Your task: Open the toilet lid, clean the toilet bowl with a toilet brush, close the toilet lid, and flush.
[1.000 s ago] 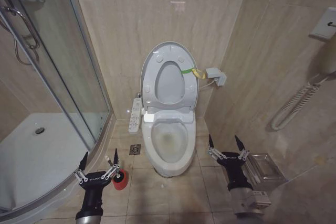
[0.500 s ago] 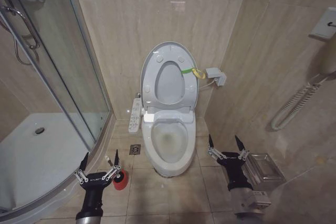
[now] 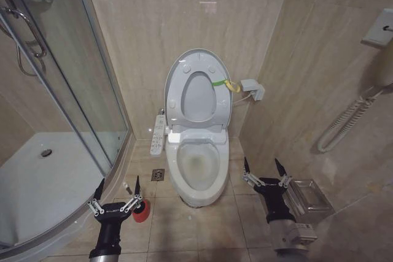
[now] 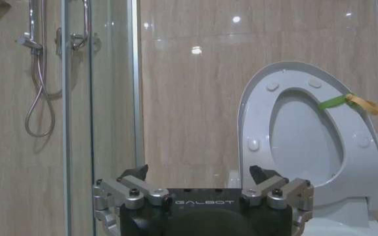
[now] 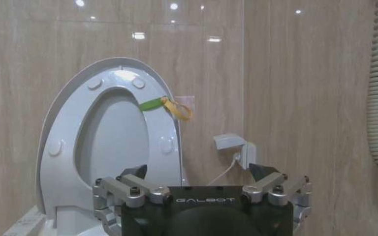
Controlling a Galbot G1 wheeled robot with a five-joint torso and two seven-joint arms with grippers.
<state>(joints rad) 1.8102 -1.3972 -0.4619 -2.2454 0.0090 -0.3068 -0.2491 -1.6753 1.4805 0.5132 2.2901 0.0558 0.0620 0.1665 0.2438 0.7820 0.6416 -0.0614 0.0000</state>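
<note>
The left gripper (image 3: 116,203), fingers spread and empty, hovers at the toilet bowl's (image 3: 196,167) eight o'clock, above the toilet brush (image 3: 130,191) in its red holder (image 3: 140,210). The toilet lid (image 3: 198,87) stands raised. The right gripper (image 3: 265,173) waits, fingers spread, at four o'clock. A misaligned descent could topple the holder.

1. Even, warm indoor light fills the room; nothing sits in deep shade.
2. Small bright ceiling-light reflections dot the glossy wall tiles (image 5: 136,35) in both wrist views.
3. The raised toilet lid (image 5: 110,142) carries a glare patch near its top.
4. Soft shadows fall on the floor (image 3: 184,225) beside the toilet bowl (image 3: 198,170).
5. Straight lines bow toward the head view's edges.
</note>
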